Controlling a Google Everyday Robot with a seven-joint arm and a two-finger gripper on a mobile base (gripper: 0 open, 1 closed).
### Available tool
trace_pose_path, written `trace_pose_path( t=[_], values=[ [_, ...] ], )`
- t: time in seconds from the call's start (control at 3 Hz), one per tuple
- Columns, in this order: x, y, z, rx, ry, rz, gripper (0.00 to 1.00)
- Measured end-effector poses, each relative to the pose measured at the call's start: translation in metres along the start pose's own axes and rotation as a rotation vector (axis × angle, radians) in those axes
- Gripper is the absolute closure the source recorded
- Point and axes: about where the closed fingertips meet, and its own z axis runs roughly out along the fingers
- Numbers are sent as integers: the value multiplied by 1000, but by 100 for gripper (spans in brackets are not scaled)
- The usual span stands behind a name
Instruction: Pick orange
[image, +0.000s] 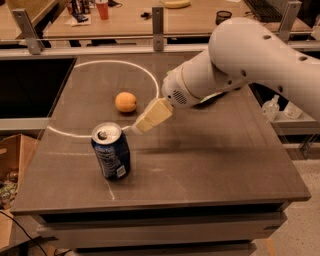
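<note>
Tool (140, 126) between orange (125, 102) and can (111, 151); open or closed, we cannot tell. Risk: coming in off-centre, we nudge orange, rolling it left across surface (225, 150).

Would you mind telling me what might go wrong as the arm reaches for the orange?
The gripper hangs between the orange and the soda can, so a sideways move may topple the can. The orange is round and loose on the table; a glancing touch may roll it away.
</note>
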Motion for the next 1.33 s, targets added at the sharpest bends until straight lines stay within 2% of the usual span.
trace_pose_path(
  t=[0.33, 1.33],
  values=[
    [-2, 1, 21, -30, -13, -33, 0],
    [-15, -22, 76, -72, -11, -77, 0]
  ],
)
